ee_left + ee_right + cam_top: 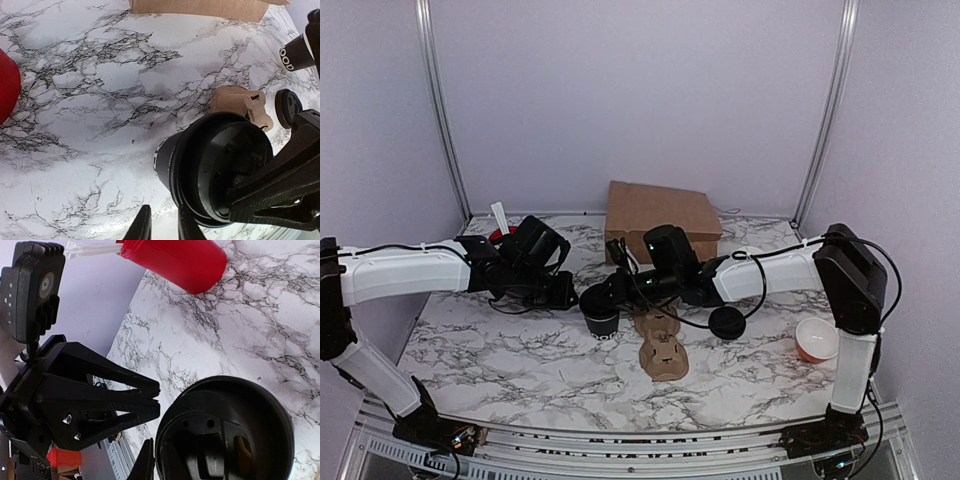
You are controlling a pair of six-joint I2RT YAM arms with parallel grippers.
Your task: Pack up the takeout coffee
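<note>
The takeout coffee (601, 320) stands lidded on the marble table (490, 345), beside the pulp carrier (663, 352). Its white print (159, 159) is unreadable. The right gripper (598, 296) pinches the lid's rim. The left gripper (570, 293) sits beside the cup, jaws nearly together and empty. A black cylinder (295, 54) reads "OOD".

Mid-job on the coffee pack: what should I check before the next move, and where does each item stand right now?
1. Grip: right gripper pinching the coffee cup by the rim of its lid: ok.
2. Seal: lid pressed fully down: cannot tell.
3. Clearance: left gripper off the cup: cannot tell, its tips sit right beside it.
4. Slots: cardboard carrier holds no cup: ok.
5. Clutter: spare lid lies beside the carrier, not on it: ok.
</note>
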